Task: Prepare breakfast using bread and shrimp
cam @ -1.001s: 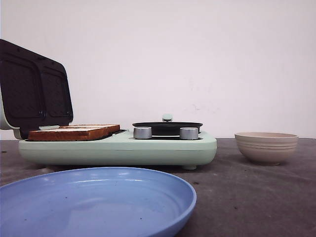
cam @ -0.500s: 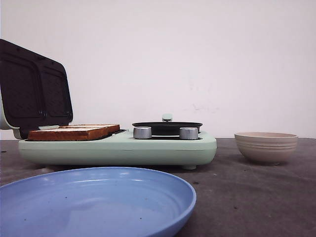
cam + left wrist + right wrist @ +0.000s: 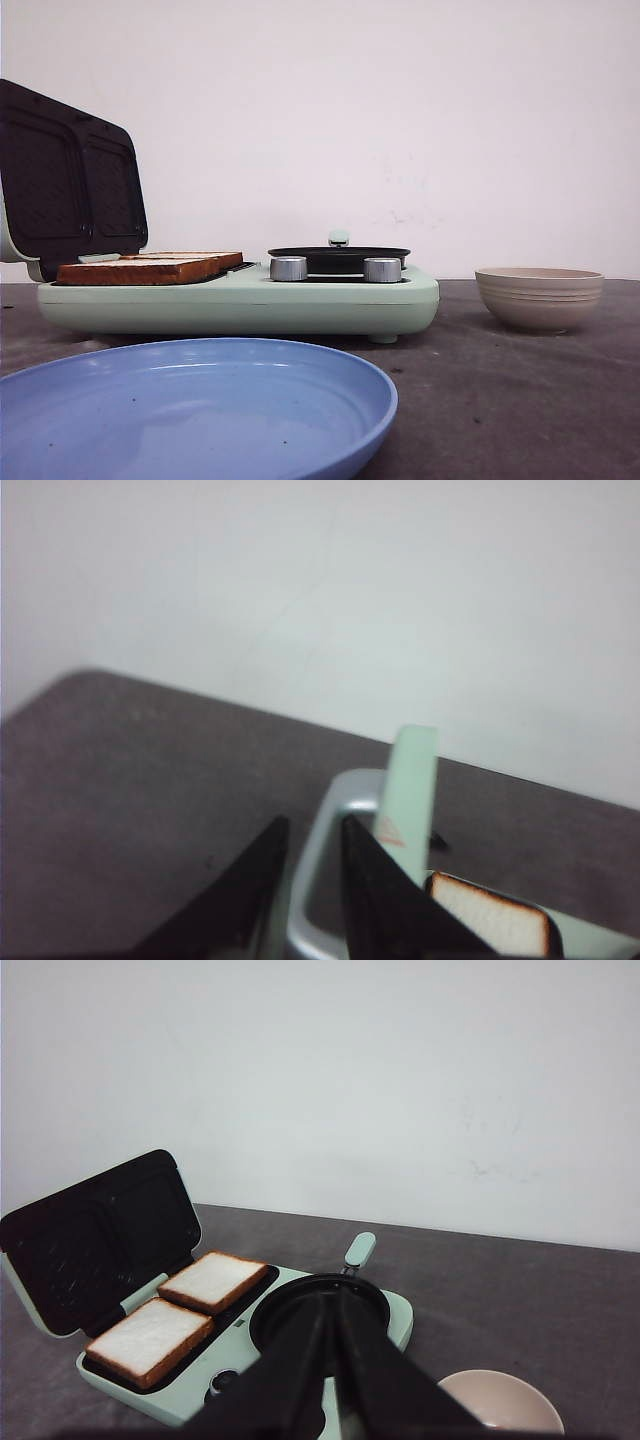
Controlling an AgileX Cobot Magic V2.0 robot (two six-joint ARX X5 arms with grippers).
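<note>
- The bread [image 3: 180, 1310] is 2 square slices, soft and white on top with brown crusts. They lie flat, side by side, on the left half of a pale green cooker [image 3: 240, 298].
- The cooker's lid [image 3: 70, 180] stands open at the far left. Its inside is dark with 2 square dents.
- A round black pan [image 3: 338, 256] sits on the right half, behind 2 shiny silver knobs [image 3: 288, 268].
- A beige ribbed bowl [image 3: 539, 298] stands to the right, well apart from the cooker. No shrimp can be seen.
- A smooth blue plate [image 3: 190, 405] lies nearest, with bare dark table [image 3: 500, 400] to its right.
- The left gripper [image 3: 310, 840] has its black fingers close around the lid's silver handle [image 3: 320, 870]; I cannot tell if it squeezes.
- The right gripper [image 3: 335, 1310] hangs in front of the cooker, fingers pressed together, holding nothing.
- In the front view nothing has moved since 1 second ago.
</note>
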